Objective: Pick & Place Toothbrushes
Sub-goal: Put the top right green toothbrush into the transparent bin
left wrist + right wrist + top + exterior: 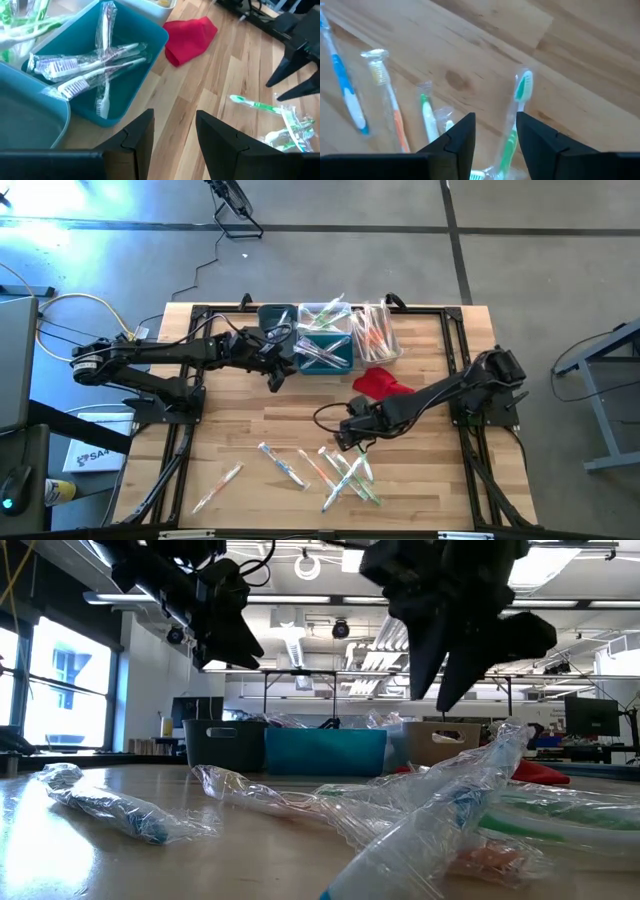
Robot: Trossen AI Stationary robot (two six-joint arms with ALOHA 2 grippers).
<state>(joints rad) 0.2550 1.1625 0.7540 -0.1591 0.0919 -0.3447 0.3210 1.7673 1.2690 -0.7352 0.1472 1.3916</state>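
Thin toothbrushes in crinkled clear plastic wrappers [340, 470] lie scattered on the wooden surface [230, 430] at the lower centre of the high view, handles green, orange, blue and white, some crossing one another. More wrapped ones fill the teal rectangular bin [325, 352] and the clear bin [375, 332] at upper centre. The right gripper [348, 442] hangs just above the loose pile, jaws released and empty. The left gripper [276, 376] sits beside the teal bin, jaws apart, holding nothing. A crumpled red cloth [381, 383] lies right of centre.
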